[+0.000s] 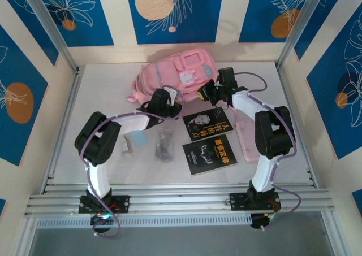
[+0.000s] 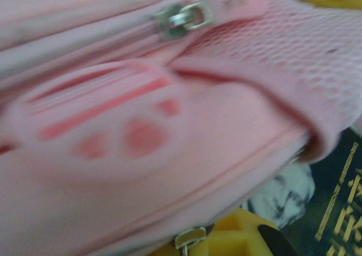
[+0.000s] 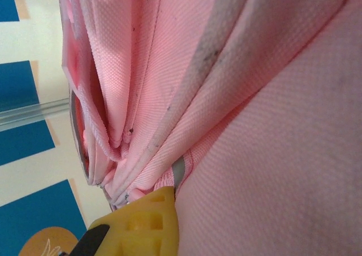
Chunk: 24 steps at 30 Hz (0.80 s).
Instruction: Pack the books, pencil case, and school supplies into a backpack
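Observation:
The pink backpack (image 1: pixel 175 78) lies at the back of the table. My left gripper (image 1: pixel 171 107) is at its near edge, shut on a metal zipper pull (image 2: pixel 191 237) beside my yellow finger (image 2: pixel 240 236). A second zipper pull (image 2: pixel 184 17) sits higher on the bag. My right gripper (image 1: pixel 209 92) is shut on pink fabric at the backpack's right side (image 3: pixel 254 126), one yellow finger (image 3: pixel 144 222) pressed to it. Two black books (image 1: pixel 207 124) (image 1: pixel 209 154) lie in the middle. The pale-pink pencil case (image 1: pixel 248 138) lies right of them, partly under my right arm.
A clear packet of dark items (image 1: pixel 165 144), a light-blue square (image 1: pixel 137 138) and a small white piece (image 1: pixel 125 145) lie left of the books. A black book cover with gold lettering (image 2: pixel 339 211) shows just below the backpack's edge. Metal frame posts stand at the back corners.

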Motion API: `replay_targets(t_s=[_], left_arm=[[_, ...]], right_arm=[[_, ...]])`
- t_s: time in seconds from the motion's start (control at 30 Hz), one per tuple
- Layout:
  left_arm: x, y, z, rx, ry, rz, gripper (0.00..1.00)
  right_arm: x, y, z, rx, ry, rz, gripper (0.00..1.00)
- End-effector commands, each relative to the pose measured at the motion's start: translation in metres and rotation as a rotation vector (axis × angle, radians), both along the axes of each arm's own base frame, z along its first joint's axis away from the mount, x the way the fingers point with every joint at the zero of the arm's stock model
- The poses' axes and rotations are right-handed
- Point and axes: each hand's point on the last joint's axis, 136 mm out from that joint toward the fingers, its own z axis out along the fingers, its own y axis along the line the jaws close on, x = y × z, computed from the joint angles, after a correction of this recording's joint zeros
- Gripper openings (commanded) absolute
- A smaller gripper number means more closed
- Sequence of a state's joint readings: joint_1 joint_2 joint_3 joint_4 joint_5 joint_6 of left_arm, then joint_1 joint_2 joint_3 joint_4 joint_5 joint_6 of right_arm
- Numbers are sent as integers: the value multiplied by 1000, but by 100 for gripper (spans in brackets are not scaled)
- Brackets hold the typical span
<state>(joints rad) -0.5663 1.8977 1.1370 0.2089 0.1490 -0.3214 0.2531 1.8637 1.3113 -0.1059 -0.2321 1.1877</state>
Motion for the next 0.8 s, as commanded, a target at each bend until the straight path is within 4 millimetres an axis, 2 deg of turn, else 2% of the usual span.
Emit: replay_targets(t_s=[0.0,0.1,0.17,0.23,0.33,0.37,0.43,0.53,0.57,0.67,0.7,0.77], left_arm=[[-8,67,-33,147,150,52,0],[-3,91,-31,167,180,97,0],[-2,93,-21,166,170,87,0],[-7,79,-5,125,183,28,0],[-25,46,22,80,199,-77,0],[-31,37,30,75,202,-98,0],[-40,14,47,21,225,-126,0],[-44,-15,65,-99,265,-142,0],[-43,-20,68,-115,265,-142,0],[-39,-37,73,-132,254,-149,0],[-38,-43,73,-141,258,-156,0],[-40,-52,74,-159,277,-170,0]], right_arm=[[16,-9,27,4,-128,80,0],[20,-17,25,-22,-131,93,0],[26,-23,25,-45,-138,91,0],[33,-26,22,-60,-145,92,0],[39,-24,19,-31,-124,109,0],[38,-22,19,-21,-113,110,6],[30,-18,22,0,-97,115,32],[8,-16,23,10,-68,102,66],[0,-15,22,19,-55,100,71],[-25,-13,21,67,-29,98,77],[-34,-11,22,81,-28,97,82],[-50,-6,22,106,-17,93,83]])
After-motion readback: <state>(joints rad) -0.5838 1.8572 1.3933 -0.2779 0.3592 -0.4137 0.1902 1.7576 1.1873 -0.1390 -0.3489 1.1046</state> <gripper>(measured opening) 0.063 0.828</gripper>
